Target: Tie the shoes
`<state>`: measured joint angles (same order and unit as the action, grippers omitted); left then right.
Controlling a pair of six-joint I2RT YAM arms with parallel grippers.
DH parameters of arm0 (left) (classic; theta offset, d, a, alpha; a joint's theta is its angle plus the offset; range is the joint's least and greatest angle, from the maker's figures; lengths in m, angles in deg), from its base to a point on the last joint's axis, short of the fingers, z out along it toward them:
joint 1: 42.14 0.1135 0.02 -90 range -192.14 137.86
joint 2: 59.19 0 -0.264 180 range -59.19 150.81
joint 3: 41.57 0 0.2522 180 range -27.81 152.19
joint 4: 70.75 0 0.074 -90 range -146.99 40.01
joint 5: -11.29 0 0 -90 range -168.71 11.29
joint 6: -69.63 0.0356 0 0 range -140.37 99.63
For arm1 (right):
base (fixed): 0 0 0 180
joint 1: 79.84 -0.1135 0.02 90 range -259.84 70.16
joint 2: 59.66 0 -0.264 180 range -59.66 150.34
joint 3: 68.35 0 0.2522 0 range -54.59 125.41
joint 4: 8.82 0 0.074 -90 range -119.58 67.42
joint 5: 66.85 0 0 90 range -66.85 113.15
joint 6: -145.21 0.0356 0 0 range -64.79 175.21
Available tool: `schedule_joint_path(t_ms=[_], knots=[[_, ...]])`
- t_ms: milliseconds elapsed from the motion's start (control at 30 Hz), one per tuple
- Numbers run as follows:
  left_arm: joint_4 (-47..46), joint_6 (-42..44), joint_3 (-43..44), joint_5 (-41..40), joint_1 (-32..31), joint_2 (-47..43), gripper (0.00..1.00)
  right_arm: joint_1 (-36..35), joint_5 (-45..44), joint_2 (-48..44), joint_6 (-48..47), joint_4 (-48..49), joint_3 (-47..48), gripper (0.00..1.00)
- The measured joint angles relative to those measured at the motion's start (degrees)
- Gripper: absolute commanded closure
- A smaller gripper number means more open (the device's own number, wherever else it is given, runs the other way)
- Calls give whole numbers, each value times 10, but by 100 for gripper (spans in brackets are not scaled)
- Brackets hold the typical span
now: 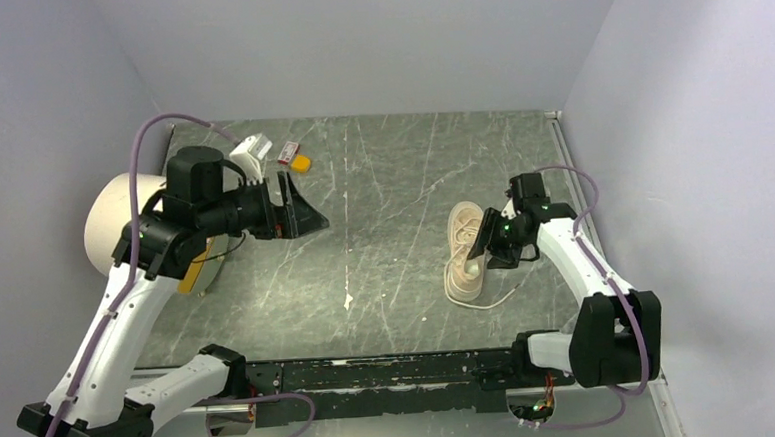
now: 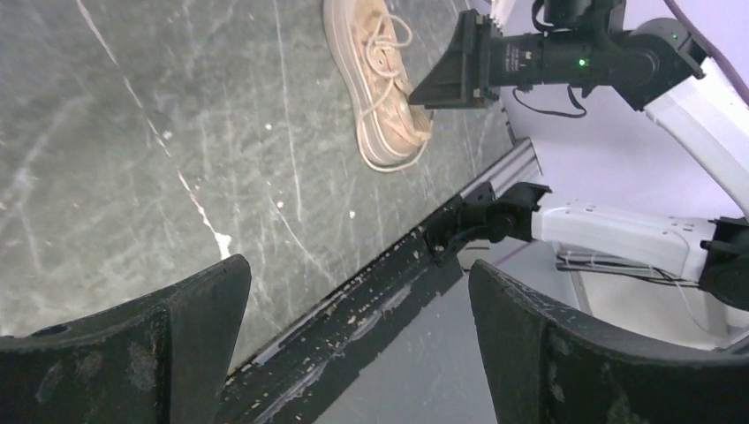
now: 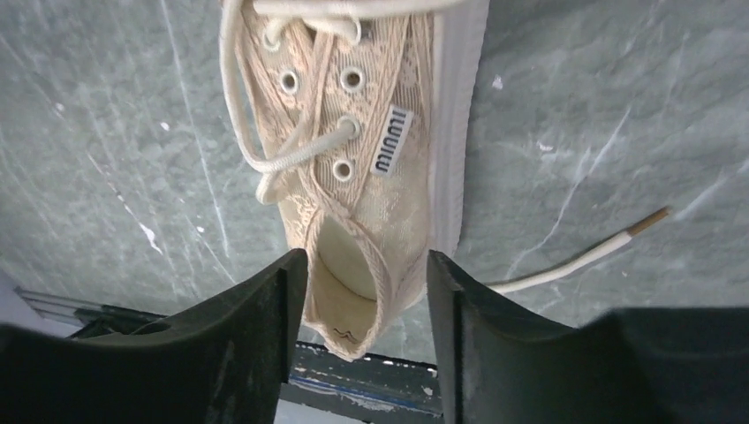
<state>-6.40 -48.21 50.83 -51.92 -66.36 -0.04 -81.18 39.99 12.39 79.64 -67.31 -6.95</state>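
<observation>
The cream low-top sneaker (image 1: 461,260) lies on the dark table right of centre, its laces loose. In the right wrist view the shoe (image 3: 371,132) shows its eyelets and heel, and one lace end (image 3: 574,263) trails on the table to its right. My right gripper (image 3: 362,283) is open, its jaws straddling the heel with a gap on the right side. It hovers over the shoe in the top view (image 1: 483,242). My left gripper (image 1: 308,215) is open and empty, raised well left of the shoe. The left wrist view shows the shoe (image 2: 375,84) far off.
A large cream cylinder (image 1: 113,225) stands at the left behind the left arm. A small red card (image 1: 288,152) and a yellow piece (image 1: 302,164) lie at the back left. A black rail (image 1: 371,370) runs along the near edge.
</observation>
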Motion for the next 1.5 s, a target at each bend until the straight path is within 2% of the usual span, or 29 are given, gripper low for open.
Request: schedule_joint_path(t_ms=[100,267,467,633,767,900,1100,1200,1367,1500], knots=[[-31,-29,-64,31,0,-24,2,-30,-24,-2,10,-4,-11,53],[-98,-77,-140,88,0,-28,3,-66,-69,10,35,-2,-29,52],[-127,-83,-138,121,-12,33,3,-111,-110,43,54,24,-47,55],[-100,-37,-134,126,-19,76,3,-172,-100,44,55,53,-44,68],[-55,-4,-123,114,-19,81,3,-217,-86,57,52,78,-41,86],[-27,15,-91,86,-19,66,6,-278,-93,91,55,80,-4,99],[10,3,-30,-35,-19,-2,5,-446,-78,144,108,85,112,100],[11,-17,-7,-76,-19,-48,3,-501,-67,158,142,92,176,100],[10,-40,-4,-107,-19,-88,3,-521,-76,144,176,98,235,100],[2,-44,-4,-107,-19,-75,3,-515,-133,104,176,71,217,100]])
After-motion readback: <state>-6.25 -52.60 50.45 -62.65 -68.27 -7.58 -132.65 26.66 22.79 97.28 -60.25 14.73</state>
